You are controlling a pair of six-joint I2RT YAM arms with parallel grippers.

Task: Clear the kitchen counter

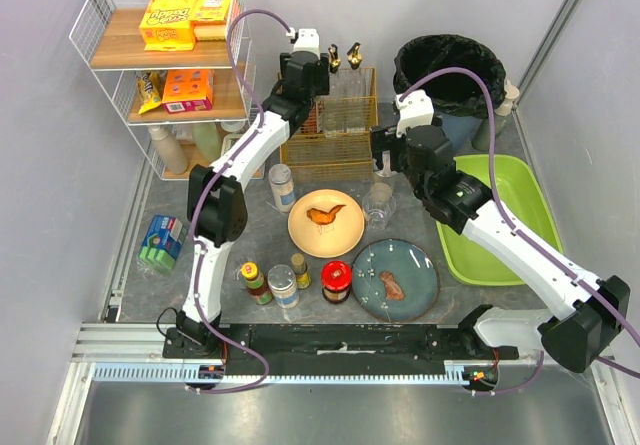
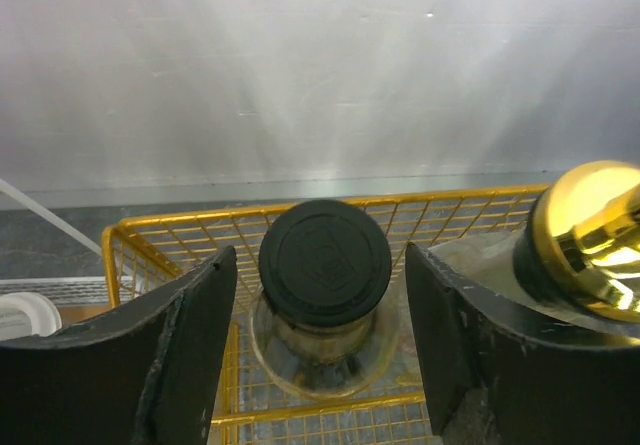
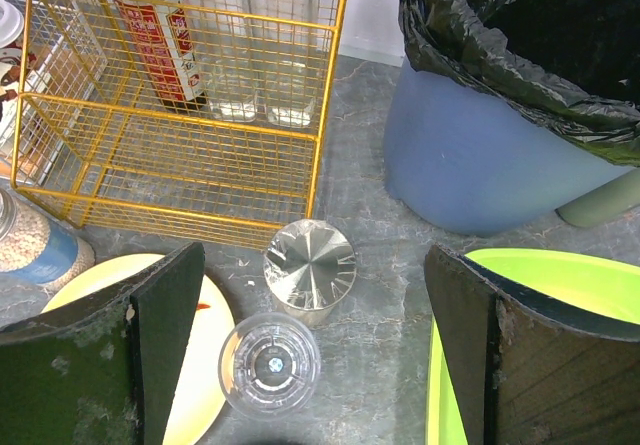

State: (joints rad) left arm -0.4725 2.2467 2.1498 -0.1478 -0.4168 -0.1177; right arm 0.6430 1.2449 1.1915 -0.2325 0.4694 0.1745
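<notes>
The kitchen counter is dark mottled grey and carries plates, jars and bottles. My left gripper reaches over the yellow wire basket at the back. In the left wrist view the left gripper is open around a black-capped glass bottle standing in the basket, with a gap on each side of the cap. A gold-capped bottle stands to its right. My right gripper hangs open and empty over a clear cup and a silver-lidded jar.
A yellow plate and a blue plate hold food scraps. A red-lidded jar, small spice bottles and a sponge pack sit near the front. Lime-green tray at right, lined bin behind, wire rack at back left.
</notes>
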